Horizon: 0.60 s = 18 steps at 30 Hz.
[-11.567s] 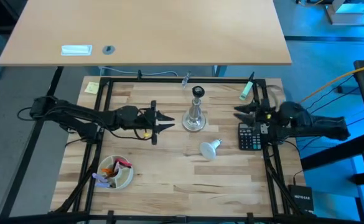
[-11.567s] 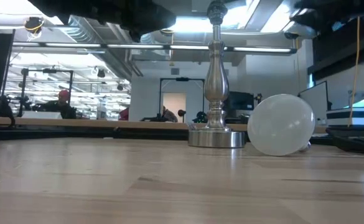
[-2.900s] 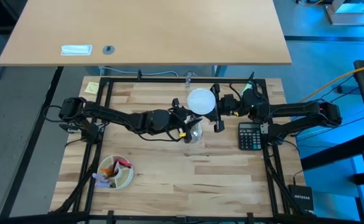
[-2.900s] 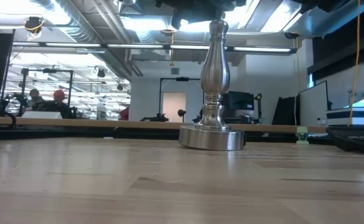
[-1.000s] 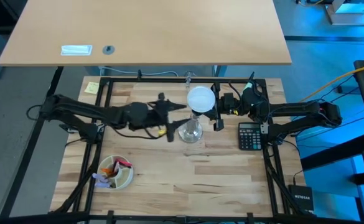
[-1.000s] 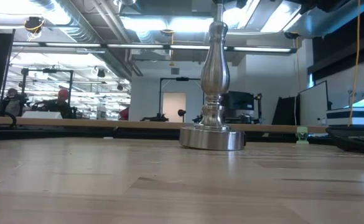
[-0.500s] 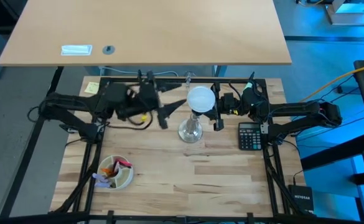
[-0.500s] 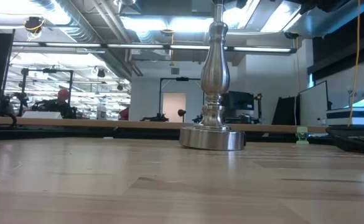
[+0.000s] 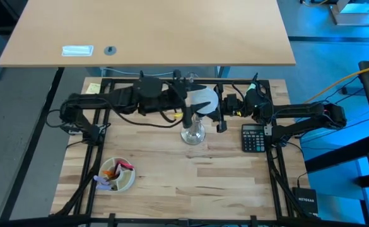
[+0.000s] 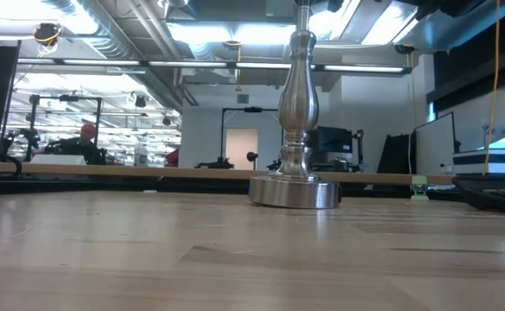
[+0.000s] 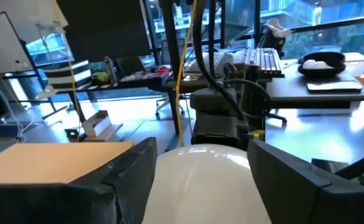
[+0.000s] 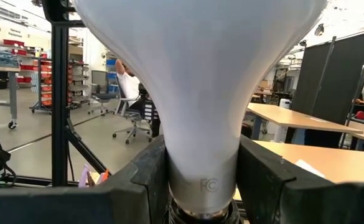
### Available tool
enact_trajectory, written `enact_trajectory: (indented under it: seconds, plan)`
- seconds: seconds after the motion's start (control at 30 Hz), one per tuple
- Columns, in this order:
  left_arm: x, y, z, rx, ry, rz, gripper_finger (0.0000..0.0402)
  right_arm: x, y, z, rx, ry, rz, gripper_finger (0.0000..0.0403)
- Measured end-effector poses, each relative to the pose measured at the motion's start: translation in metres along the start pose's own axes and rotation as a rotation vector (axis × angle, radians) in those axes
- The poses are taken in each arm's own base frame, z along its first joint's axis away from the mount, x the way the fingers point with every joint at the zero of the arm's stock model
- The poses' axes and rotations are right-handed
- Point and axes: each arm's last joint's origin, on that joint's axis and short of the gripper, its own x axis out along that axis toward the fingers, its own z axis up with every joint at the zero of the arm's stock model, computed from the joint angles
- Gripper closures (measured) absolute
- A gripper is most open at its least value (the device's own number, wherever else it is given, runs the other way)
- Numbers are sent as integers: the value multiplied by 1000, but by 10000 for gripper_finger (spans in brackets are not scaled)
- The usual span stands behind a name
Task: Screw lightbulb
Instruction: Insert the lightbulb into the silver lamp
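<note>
**A:** Biggest worry first: your stand (image 9: 193, 131) rests free on the tabletop (image 9: 171, 183), and neither arm is holding it. Both grippers are up at the lightbulb (image 9: 204, 99), which sits upright on top of the stand's socket. Any sideways push or off-axis twist up there could tip the whole stand, because the load sits high on a narrow stem (image 10: 299, 95).

**B:** How are your two grippers placed on it?

**A:** Your right gripper (image 12: 200, 186) has its jaws closed on the bulb's narrow neck, just above the silvery base. Your left gripper (image 11: 200, 180) has its jaws spread wide around the globe; you can't tell from the wrist view whether the pads actually touch the glass.

**B:** So the next risk?

**A:** The two arms fighting each other. If you turn the globe with the left while the right is clamped on the neck, the bulb can't rotate, and the glass takes the strain.

**B:** And smaller things?

**A:** Cross-threading, if the bulb leans as you turn it; the joint itself is hidden behind the right fingers (image 12: 135, 186). Last, frosted glass is slick, so a light grip on the globe may simply slip round without driving the thread.
</note>
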Motion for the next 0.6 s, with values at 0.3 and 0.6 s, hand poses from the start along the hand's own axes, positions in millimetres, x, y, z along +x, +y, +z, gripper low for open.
enact_trajectory:
  seconds: [0.3, 0.6]
  plan:
    - [0, 3, -2, -10, 26, 4, 157, 0, 0, 0, -1, 5, -5, 229]
    - [0, 3, -3, -1, 34, 13, 157, 0, -1, -4, 22, 31, -36, 162]
